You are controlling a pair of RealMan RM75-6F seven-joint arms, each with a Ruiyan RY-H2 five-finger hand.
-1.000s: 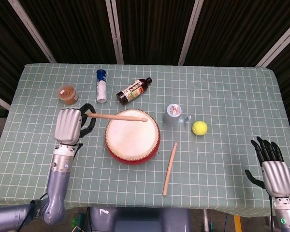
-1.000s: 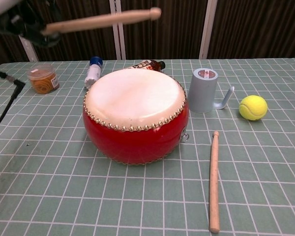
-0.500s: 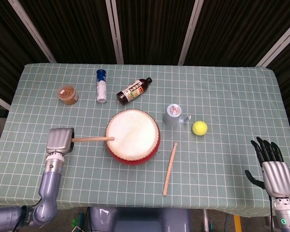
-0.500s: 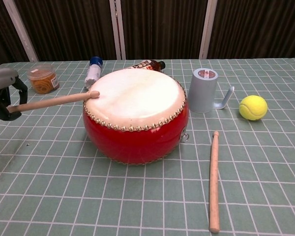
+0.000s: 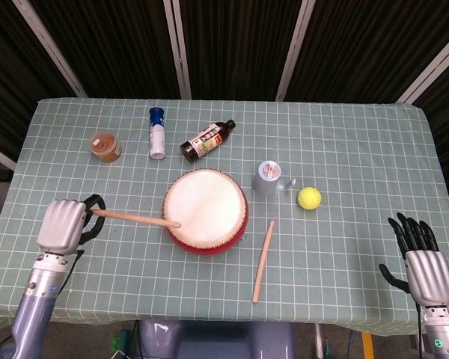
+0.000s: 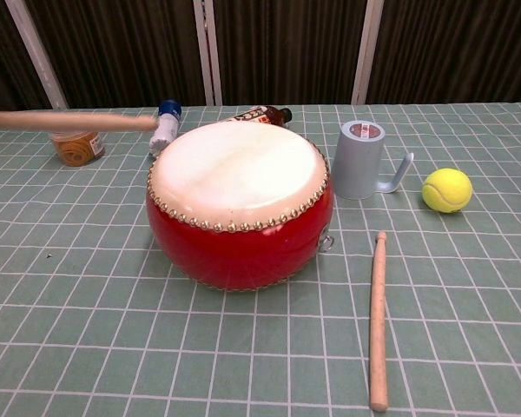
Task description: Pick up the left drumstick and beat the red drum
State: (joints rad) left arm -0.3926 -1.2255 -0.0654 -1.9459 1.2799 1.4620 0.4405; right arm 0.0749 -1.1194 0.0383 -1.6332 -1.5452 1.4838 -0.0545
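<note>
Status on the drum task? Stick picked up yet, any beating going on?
Pickup looks done: the left robot hand holds the left drumstick. Beating is in hand: in the chest view the stick is lifted, its tip near the red drum's left edge, clear of the skin. The right robot hand is idle; the other drumstick lies on the table. The drum has been struck.

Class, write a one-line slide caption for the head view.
Left hand holds a drumstick at the red drum's edge; a second drumstick lies beside it.

Bright, even overhead light with faint shadows; both views sharp, dark backdrop beyond the table (image 5: 344, 142)
</note>
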